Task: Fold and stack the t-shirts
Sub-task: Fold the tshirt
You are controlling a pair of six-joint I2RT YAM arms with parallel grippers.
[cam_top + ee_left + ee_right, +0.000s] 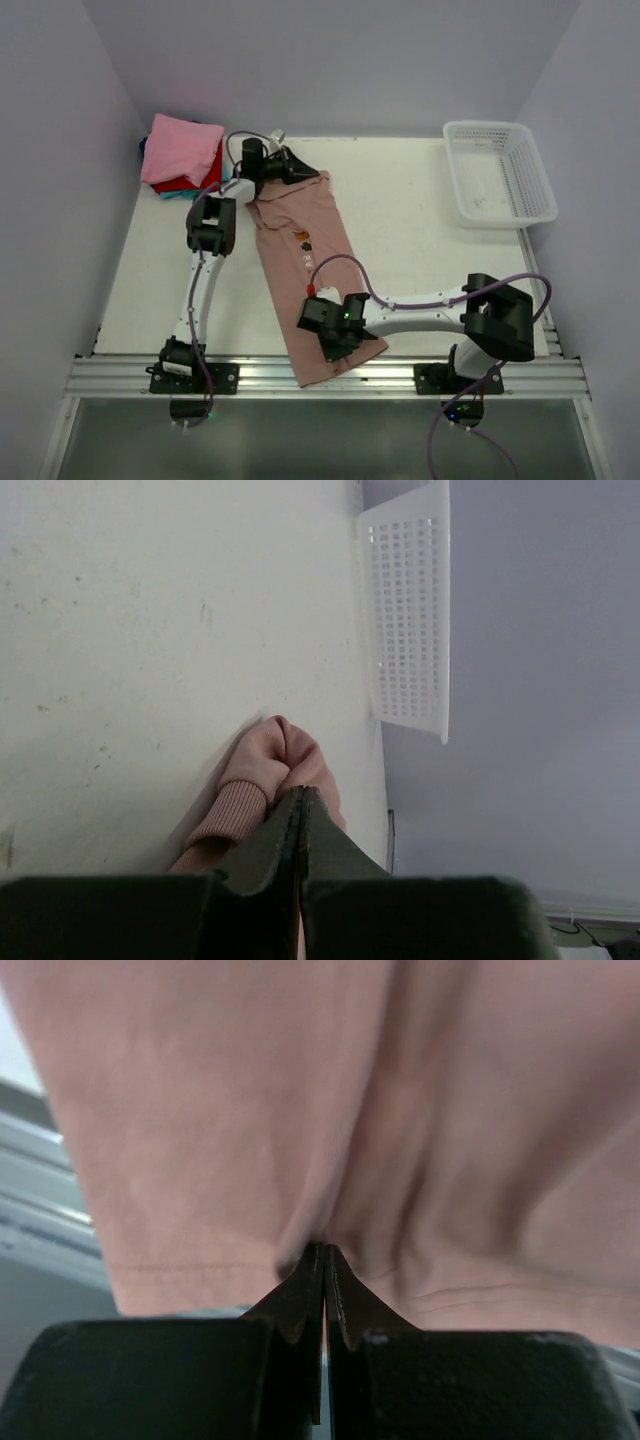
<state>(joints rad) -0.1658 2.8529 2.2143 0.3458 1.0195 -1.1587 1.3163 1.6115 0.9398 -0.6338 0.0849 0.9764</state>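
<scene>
Left wrist view, your left gripper (300, 794) clamped on dusty-pink t-shirt (266, 758), ribbed edge beside fingertips, right gripper (324, 1252) pinching cloth near hem.

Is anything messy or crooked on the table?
Yes. The dusty-pink shirt lies slanted across the table instead of straight. Its bottom end hangs over the near edge onto the metal rail. Its collar end is bunched up too.
</scene>
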